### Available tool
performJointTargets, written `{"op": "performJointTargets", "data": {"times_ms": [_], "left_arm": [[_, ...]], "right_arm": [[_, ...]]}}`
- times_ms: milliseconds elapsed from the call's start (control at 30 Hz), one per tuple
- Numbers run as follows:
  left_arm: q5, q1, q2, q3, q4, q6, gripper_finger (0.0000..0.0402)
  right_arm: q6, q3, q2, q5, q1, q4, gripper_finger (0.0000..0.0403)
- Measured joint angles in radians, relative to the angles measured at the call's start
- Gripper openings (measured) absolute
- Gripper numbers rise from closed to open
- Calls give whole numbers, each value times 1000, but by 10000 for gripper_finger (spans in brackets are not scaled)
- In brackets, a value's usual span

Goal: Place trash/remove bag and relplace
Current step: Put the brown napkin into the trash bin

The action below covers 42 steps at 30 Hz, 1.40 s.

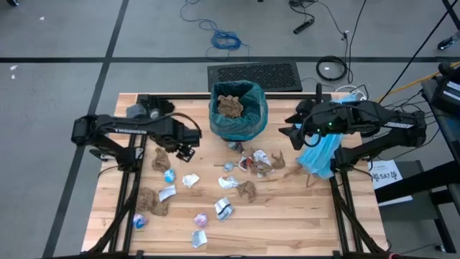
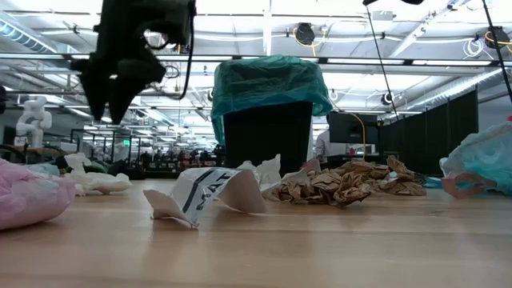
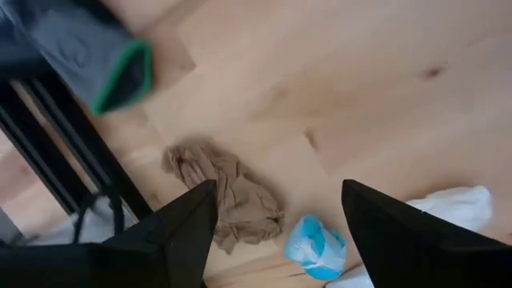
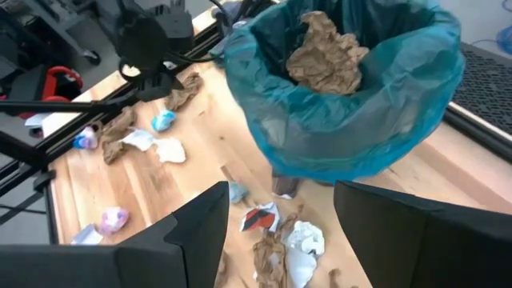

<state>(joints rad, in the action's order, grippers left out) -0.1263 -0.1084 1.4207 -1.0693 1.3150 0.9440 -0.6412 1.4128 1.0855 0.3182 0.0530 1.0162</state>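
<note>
The black bin (image 2: 268, 136) stands at the table's far middle, lined with the dark teal bag (image 1: 238, 115) (image 4: 352, 120), whose rim is folded over the bin's top. Brown paper wads (image 4: 324, 52) lie inside it. Trash scraps cover the table: brown wads (image 1: 159, 158) (image 3: 232, 196), blue wrappers (image 3: 316, 244), white scraps (image 1: 224, 208). My left gripper (image 1: 185, 151) (image 3: 280, 216) hangs open above the table, left of the bin, over a brown wad and a blue wrapper. My right gripper (image 1: 290, 135) (image 4: 280, 232) is open and raised, just right of the bin.
A paler sky-blue plastic bag (image 1: 320, 155) lies under my right arm at the table's right edge. A grey object with a green rim (image 3: 96, 56) sits at the far left. A black mat (image 1: 255, 75) lies on the floor beyond the far edge. Scraps crowd the table's middle and near left.
</note>
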Motion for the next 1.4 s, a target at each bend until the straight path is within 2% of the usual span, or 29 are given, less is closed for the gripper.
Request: {"op": "performJointTargets", "data": {"times_ms": [400, 600, 767, 1000, 1200, 1400], "left_arm": [[73, 46, -111, 260, -151, 264, 267], [92, 46, -168, 371, -231, 373, 267], [91, 46, -170, 422, -252, 432, 267], [92, 46, -165, 523, -419, 456, 261], [104, 45, -167, 552, -447, 430, 210], [113, 45, -167, 551, -461, 337, 93]], "right_arm": [[-20, 0, 1, 6, 78, 34, 217], [-20, 0, 1, 47, 104, 36, 217], [-19, 0, 1, 49, 110, 36, 217], [-32, 0, 4, 50, 110, 36, 217], [-55, 0, 4, 51, 146, 37, 217], [-117, 0, 4, 51, 185, 80, 217]]}}
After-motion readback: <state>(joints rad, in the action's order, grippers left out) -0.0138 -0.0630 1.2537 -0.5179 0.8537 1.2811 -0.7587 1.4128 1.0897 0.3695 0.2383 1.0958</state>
